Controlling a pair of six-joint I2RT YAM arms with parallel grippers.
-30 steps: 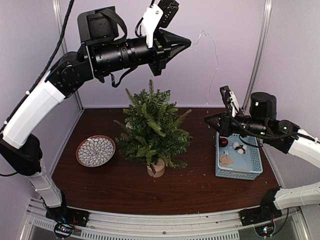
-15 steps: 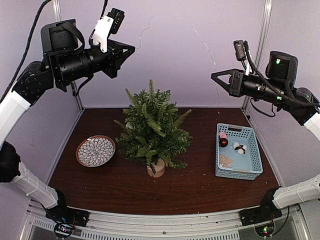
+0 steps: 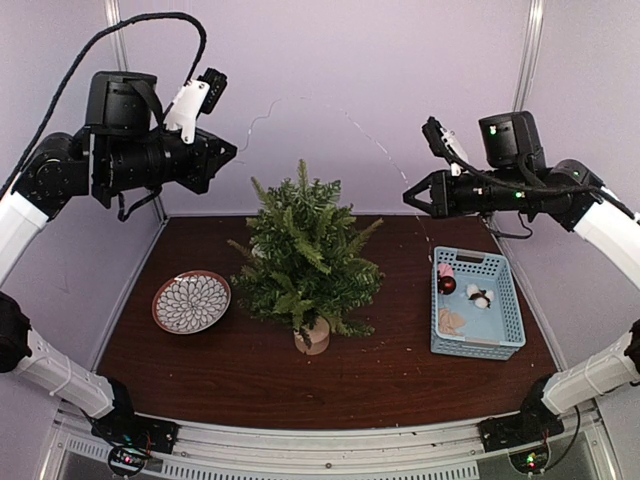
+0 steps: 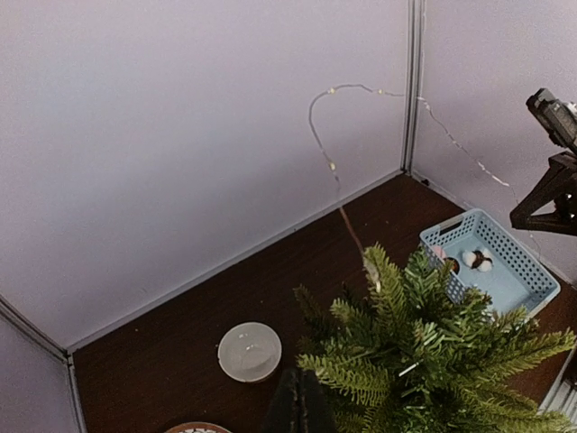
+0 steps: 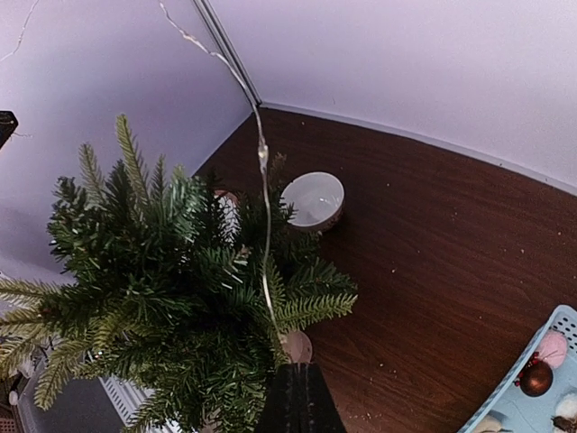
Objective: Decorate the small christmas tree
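I hold both arms high with a thin wire light string (image 4: 331, 90) stretched between them, so it arcs clear of the needles and can be lowered onto the branches. The left gripper (image 3: 228, 155) has its fingers pressed together, apparently on 1 end. The right gripper (image 3: 408, 198) is pinched on the other end, with the wire running straight out of its tips. The small christmas tree (image 3: 305, 255) stands below and between the 2 sets of fingertips. It is bushy, dark green and upright on a pale wooden stump, and I see no ornaments on it.
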